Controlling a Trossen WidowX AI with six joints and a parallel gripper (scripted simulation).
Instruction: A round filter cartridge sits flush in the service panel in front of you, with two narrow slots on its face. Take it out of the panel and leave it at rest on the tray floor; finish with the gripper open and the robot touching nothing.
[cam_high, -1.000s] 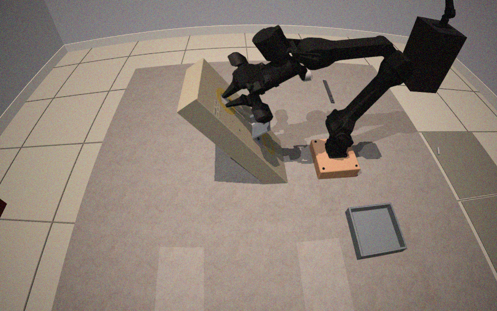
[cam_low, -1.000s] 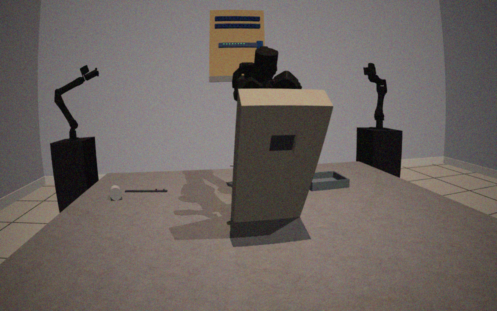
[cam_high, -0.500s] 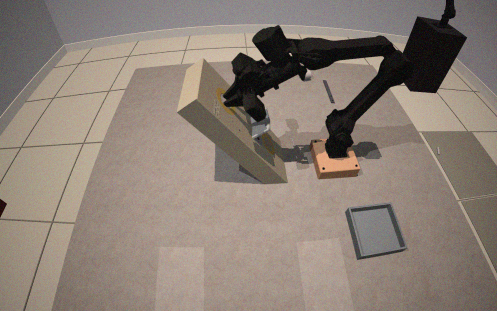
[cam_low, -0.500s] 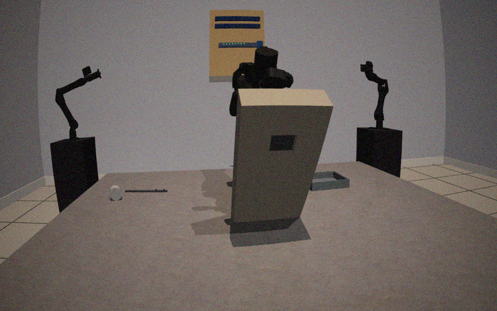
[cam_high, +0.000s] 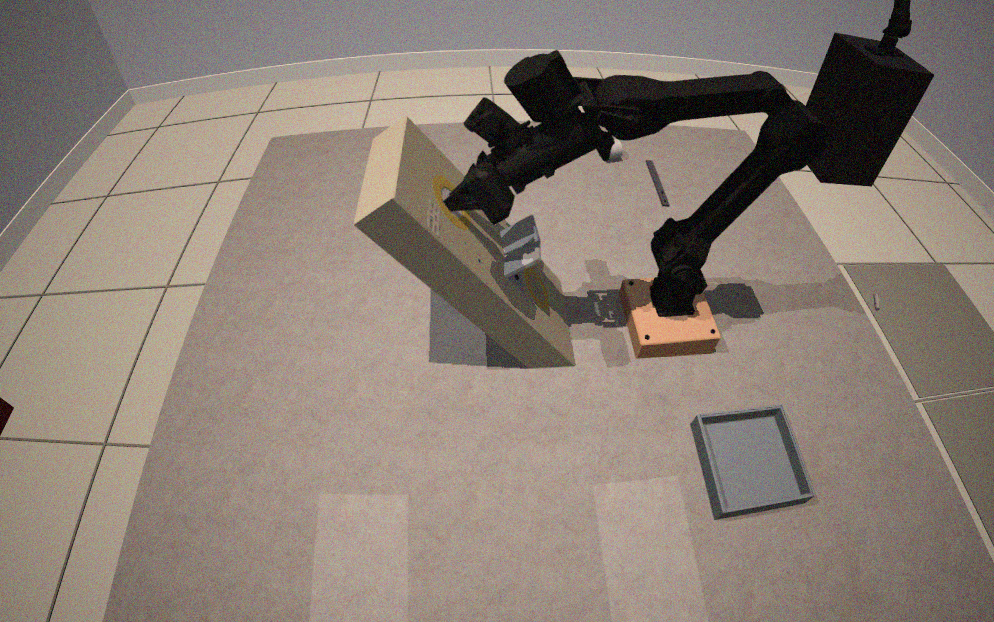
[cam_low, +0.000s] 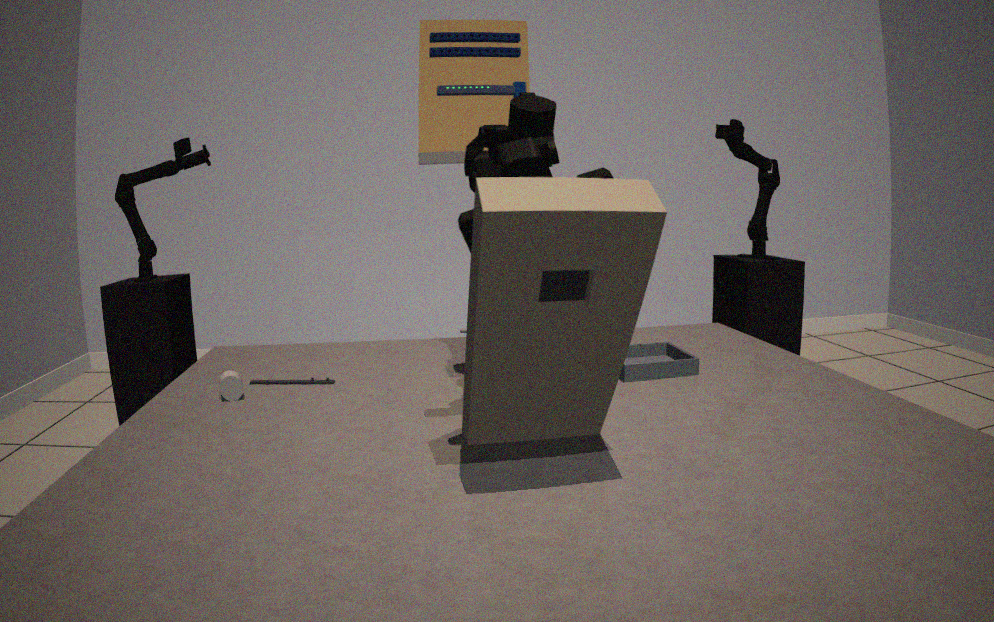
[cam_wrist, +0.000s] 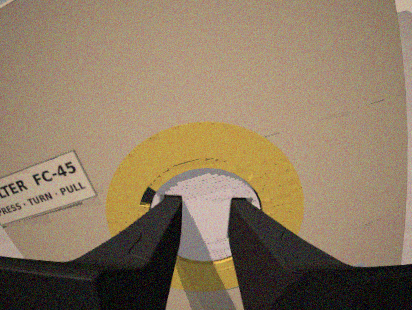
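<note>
The round filter cartridge (cam_wrist: 206, 220) shows as a pale disc inside a yellow ring (cam_wrist: 205, 142) on the tilted beige service panel (cam_high: 454, 275) (cam_low: 557, 352) (cam_wrist: 210, 65). A dark notch (cam_wrist: 148, 196) lies at the disc's upper left edge. My gripper (cam_wrist: 205, 202) (cam_high: 448, 201) is at the disc, with its fingertips in the slots near its left and right edges. It is shut on the filter cartridge, and the tips cover the slots. How far the cartridge stands in the panel cannot be told. The grey tray (cam_high: 799, 462) (cam_low: 659, 372) is empty.
An orange base block (cam_high: 678, 333) stands under the arm, between panel and tray. A grey bracket (cam_high: 521, 245) sticks out from the panel below the gripper. A white cylinder (cam_low: 231, 385) and a dark bar (cam_high: 657, 183) (cam_low: 291, 382) lie on the far side of the table.
</note>
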